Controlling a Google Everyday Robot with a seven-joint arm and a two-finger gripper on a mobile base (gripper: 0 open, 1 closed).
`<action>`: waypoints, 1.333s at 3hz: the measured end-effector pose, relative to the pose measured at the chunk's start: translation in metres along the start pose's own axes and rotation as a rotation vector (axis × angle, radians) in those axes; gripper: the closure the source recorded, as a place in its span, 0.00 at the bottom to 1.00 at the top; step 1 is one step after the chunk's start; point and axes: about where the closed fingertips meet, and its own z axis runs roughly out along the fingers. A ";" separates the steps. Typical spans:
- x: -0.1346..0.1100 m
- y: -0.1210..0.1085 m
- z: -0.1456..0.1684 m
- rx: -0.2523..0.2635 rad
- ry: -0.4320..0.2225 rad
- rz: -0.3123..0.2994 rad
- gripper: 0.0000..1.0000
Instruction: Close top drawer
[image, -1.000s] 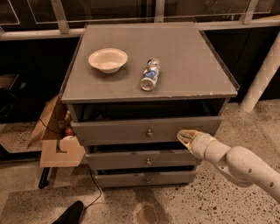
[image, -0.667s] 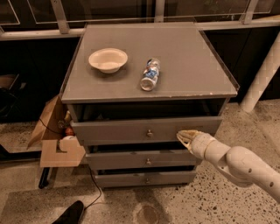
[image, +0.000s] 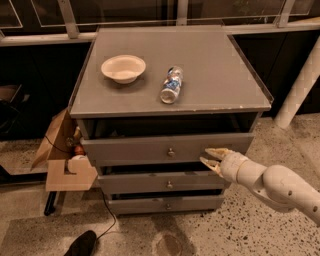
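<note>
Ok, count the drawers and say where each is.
3, stacked: top drawer, pulled out; middle drawer beneath; bottom drawer lowest. The gripper is at the top drawer's front, right of its knob. None seems hidden.

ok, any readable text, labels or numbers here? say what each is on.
Label on the bottle, lying on the cabinet top: blue-and-white print, too blurred to read.
No text shows on the bowl, top drawer or cardboard box.
No markings on the gripper, open at the top drawer's right front.

Open room surrounds the gripper (image: 206, 155) before the top drawer (image: 130, 149), right of centre; a cardboard box (image: 64, 167) crowds the left.
</note>
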 end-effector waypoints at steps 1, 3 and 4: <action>-0.014 -0.038 -0.021 -0.014 0.021 0.045 0.83; 0.013 -0.097 -0.103 -0.124 0.142 0.221 1.00; 0.017 -0.084 -0.117 -0.202 0.148 0.251 0.85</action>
